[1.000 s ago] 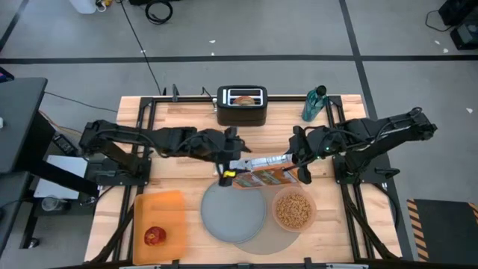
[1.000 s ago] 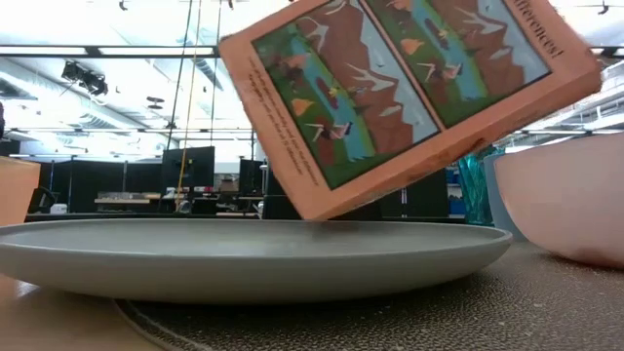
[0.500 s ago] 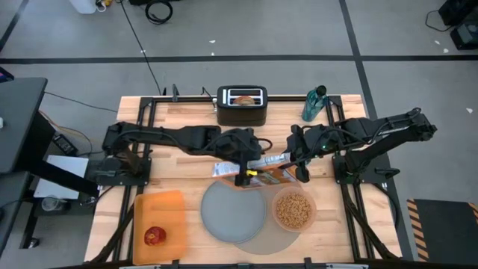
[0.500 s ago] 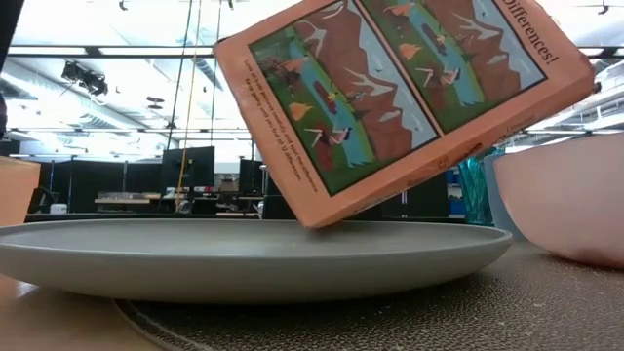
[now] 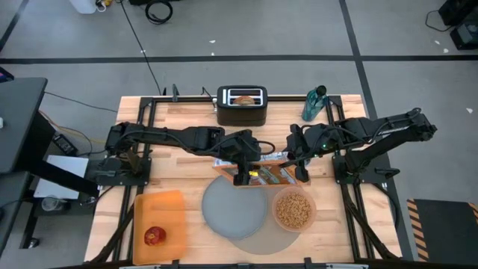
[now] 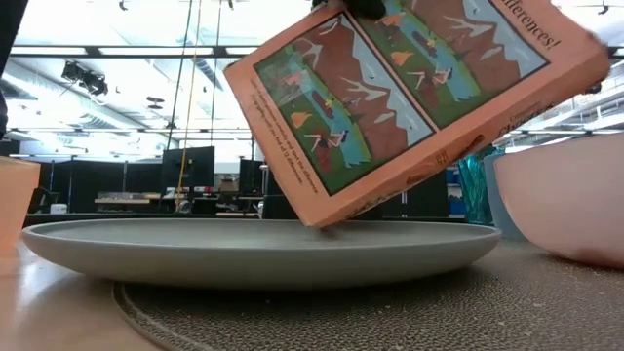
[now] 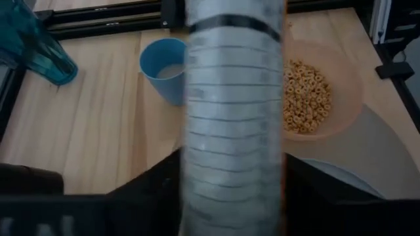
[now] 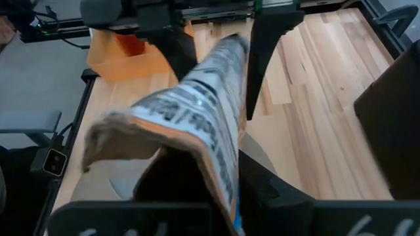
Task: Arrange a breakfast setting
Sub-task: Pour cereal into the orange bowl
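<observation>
At the left, the small red apple point(image 5: 154, 236) sits on the orange board point(image 5: 168, 205), well apart from the blue-grey plate point(image 5: 233, 213); the bagel half point(image 5: 243, 97) stands in the toaster point(image 5: 241, 113) at the desk's far edge. Over the plate's far rim, the left gripper point(image 5: 243, 178) straddles one end of a tilted cereal box point(image 5: 263, 174); we cannot tell whether its fingers press yet. The right gripper point(image 5: 300, 170) pinches the box's crumpled other end. Right of the plate, the pink bowl point(image 5: 275, 210) holds cereal on the grey mat point(image 5: 280, 240). We judge the handover risky; if one grip loosens before the other bites, the box could drop onto the plate or spill.
</observation>
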Robot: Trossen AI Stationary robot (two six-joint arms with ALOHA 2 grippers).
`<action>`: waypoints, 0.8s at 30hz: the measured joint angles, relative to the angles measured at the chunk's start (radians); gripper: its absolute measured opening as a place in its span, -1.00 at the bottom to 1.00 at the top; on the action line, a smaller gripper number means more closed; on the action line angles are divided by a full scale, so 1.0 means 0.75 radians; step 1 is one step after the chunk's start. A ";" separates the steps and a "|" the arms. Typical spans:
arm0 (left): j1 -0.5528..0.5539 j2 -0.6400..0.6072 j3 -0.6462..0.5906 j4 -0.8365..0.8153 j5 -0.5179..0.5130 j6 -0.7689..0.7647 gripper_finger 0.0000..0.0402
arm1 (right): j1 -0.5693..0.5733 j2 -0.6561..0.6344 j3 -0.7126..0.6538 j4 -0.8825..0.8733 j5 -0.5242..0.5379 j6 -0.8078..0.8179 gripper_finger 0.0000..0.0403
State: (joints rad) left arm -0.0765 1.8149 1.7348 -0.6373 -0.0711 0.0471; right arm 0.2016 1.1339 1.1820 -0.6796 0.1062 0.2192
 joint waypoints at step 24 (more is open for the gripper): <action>-0.057 -0.152 -0.001 -0.021 -0.019 -0.042 -0.93 | 0.210 -0.077 0.408 -0.296 0.151 0.057 -0.33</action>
State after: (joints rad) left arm -0.1193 1.7012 1.7340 -0.6532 -0.0854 0.0156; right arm 0.3591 1.0764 1.4877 -0.9019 0.2196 0.2618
